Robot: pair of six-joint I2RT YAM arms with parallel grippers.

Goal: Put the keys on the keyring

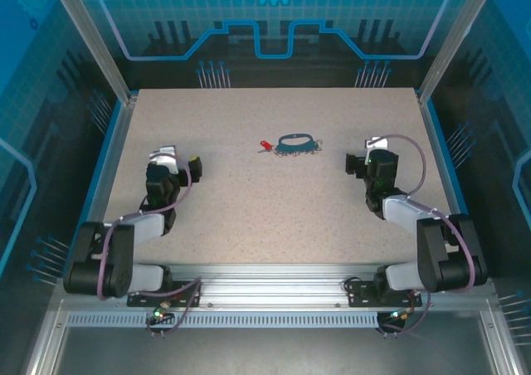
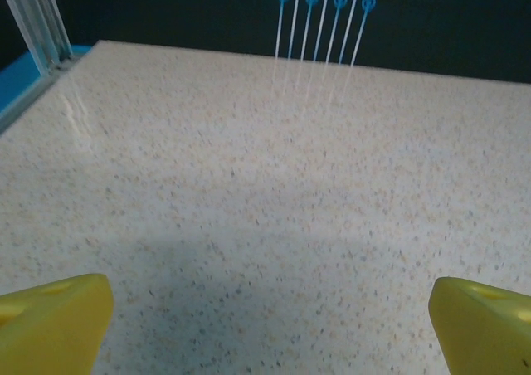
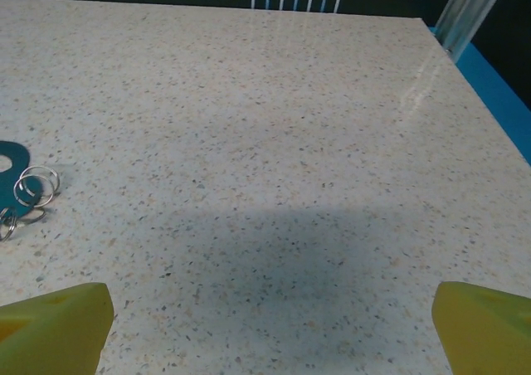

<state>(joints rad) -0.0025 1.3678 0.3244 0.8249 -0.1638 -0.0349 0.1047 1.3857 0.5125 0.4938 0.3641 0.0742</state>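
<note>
A tiny red-headed key (image 1: pixel 265 145) lies on the speckled table, just left of the teal oval keyring (image 1: pixel 296 143), which has small silvery rings at its edge. In the right wrist view the keyring's teal end (image 3: pixel 10 169) and its silver rings (image 3: pixel 35 186) show at the far left. My left gripper (image 1: pixel 176 161) moves above the left side of the table, open, with yellow fingertips (image 2: pixel 51 325) wide apart over bare table. My right gripper (image 1: pixel 365 155) is to the right of the keyring, open, its yellow fingertips (image 3: pixel 483 329) spread with nothing between them.
The table (image 1: pixel 274 217) is bordered by blue rails at left (image 1: pixel 106 155) and right (image 1: pixel 440 155), with aluminium posts at the back corners. Both arm bases stand on the metal rail at the near edge (image 1: pixel 265 288).
</note>
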